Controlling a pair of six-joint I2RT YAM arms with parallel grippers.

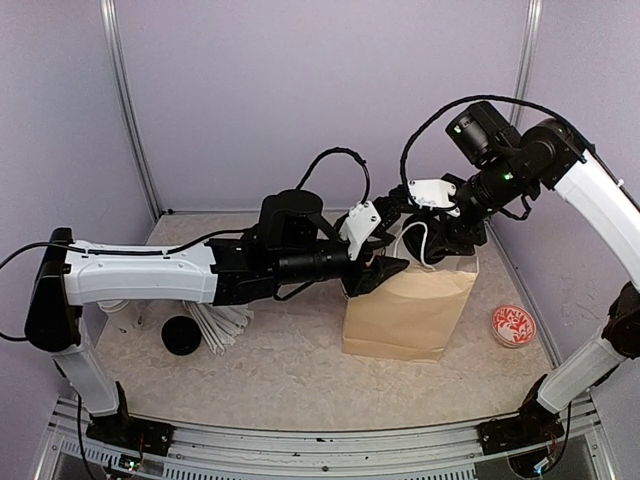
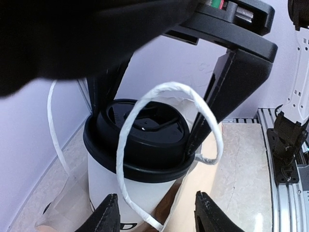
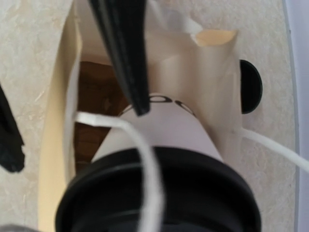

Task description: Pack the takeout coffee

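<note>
From above, the left gripper (image 1: 372, 272) is at the left upper edge of the paper bag (image 1: 410, 315), and the right gripper (image 1: 440, 235), its fingers wide, hangs over the bag mouth. In the left wrist view the takeout cup (image 2: 101, 176) is held by the lid in the right gripper, partly in the bag, with the bag handle (image 2: 164, 87) looped across its lid (image 2: 145, 128); whether the left gripper presses it cannot be told. The right wrist view shows its lower part between the bag walls. The cup should go down upright, clear of the handle
</note>
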